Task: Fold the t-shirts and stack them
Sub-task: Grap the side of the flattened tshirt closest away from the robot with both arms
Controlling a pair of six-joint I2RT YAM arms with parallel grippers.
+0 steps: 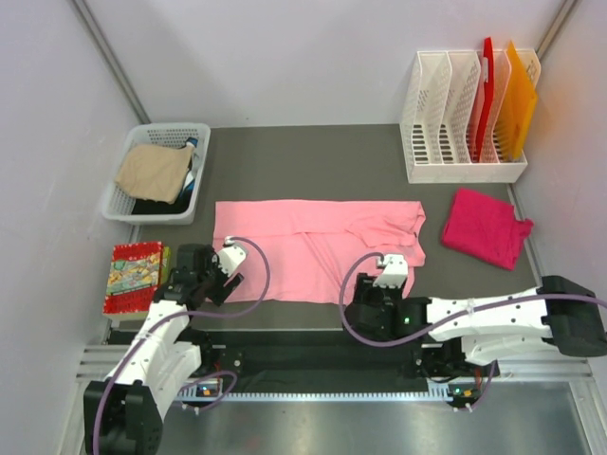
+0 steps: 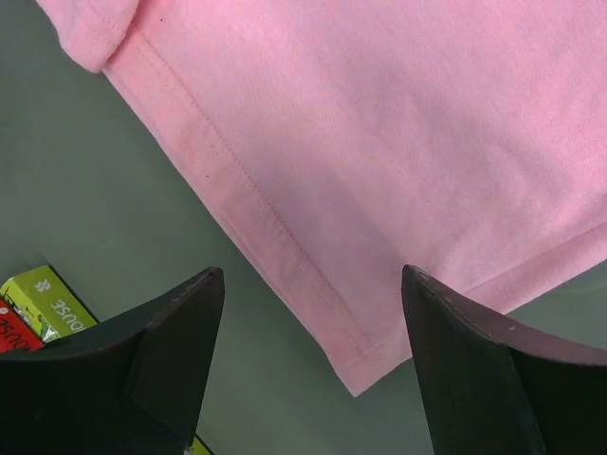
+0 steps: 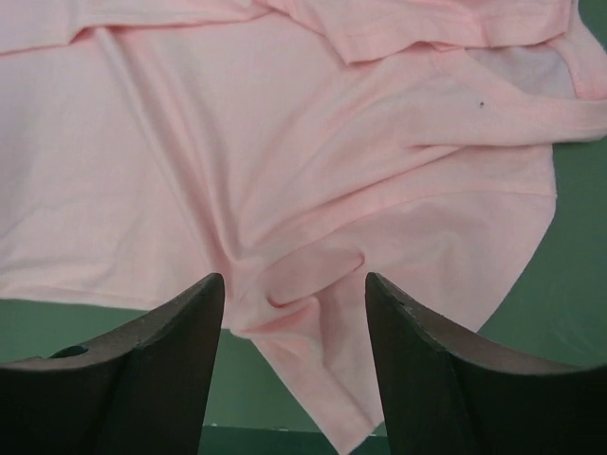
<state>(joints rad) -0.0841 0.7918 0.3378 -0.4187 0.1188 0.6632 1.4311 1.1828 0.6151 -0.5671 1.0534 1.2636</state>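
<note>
The salmon-pink t-shirt [image 1: 303, 251] lies spread flat and wide across the middle of the table [image 1: 313, 156]. Its near hem runs close to the table's front edge, right where both arms are. The magenta t-shirt [image 1: 486, 227] sits folded off to the right, with a strip of bare mat between it and the pink one.

The left gripper [image 2: 313, 284] hangs over the pink shirt's near-left corner with its fingers spread wide and nothing between them. The stitched hem runs diagonally under the gap. That corner is tight: the red-edged patterned piece [image 1: 136, 277] is just beside it, and its edge pokes into the left wrist view.

The right gripper [image 3: 296, 284] is over the near hem towards the right side. Its fingers are apart too, with a small raised wrinkle of cloth in the gap, not pinched. I can't tell whether either set of tips touches the fabric.

Bare mat shows behind the pink shirt, between the white basket [image 1: 119, 204] and the file rack [image 1: 465, 171].

Hard to see: from above, the gripper bodies cover bits of the near hem. A beige cloth [image 1: 152, 171] hides most of what's in the basket. The right sleeve area is rumpled and doubled over.
</note>
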